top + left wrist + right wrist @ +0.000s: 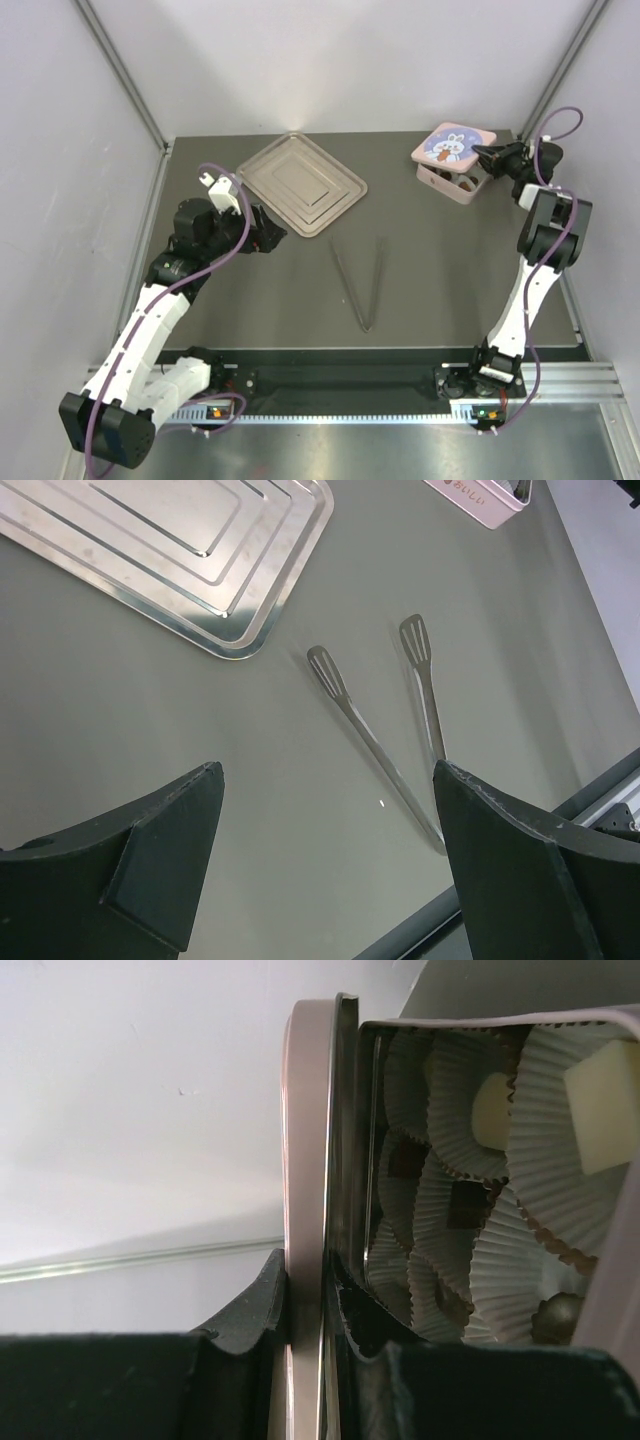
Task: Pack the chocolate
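We see the dark worktop (420, 270) carrying a steel tray (302, 184), a pink box (442, 186) and tongs (362, 280). Our right end effector (490, 157) pinches the rabbit-printed lid (453, 145) by its rim. The left end effector (270, 232) gapes empty beside the tray. Chocolate (605, 1105) sits in the box's paper cups (440, 1100). The box's lettering is unreadable.

A pair of metal tongs (350, 288) lies spread in a V on the dark table (440, 280). Behind the tongs, to the left, a ribbed steel tray (300, 183) sits at an angle. Behind them, far to the right, stands a pink box (441, 186); its lid (453, 146), with a rabbit picture, covers it only partly.
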Controlling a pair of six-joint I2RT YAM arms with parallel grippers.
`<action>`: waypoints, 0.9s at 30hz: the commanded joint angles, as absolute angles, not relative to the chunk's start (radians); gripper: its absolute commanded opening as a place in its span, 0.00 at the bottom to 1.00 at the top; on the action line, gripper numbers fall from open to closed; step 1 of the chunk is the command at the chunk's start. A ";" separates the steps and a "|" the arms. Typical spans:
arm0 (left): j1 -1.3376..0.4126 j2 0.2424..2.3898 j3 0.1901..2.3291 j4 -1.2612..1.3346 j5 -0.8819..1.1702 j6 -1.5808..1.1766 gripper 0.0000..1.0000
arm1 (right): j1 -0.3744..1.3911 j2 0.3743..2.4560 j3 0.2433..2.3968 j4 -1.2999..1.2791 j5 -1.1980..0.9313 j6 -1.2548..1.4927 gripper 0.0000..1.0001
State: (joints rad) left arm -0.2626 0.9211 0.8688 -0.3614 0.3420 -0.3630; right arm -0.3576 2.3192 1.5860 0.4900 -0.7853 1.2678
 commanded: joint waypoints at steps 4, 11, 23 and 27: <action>-0.264 0.917 0.870 -0.342 0.334 -0.344 0.90 | -0.396 2.321 1.585 0.571 -0.815 1.279 0.01; -0.264 0.913 0.870 -0.342 0.341 -0.344 0.90 | -0.411 2.304 1.566 0.459 -0.816 1.195 0.09; -0.264 0.905 0.871 -0.344 0.334 -0.341 0.90 | -0.423 2.299 1.557 0.474 -0.867 1.209 0.01; -0.264 0.902 0.871 -0.345 0.333 -0.341 0.90 | -0.431 2.280 1.514 0.482 -0.862 1.200 0.01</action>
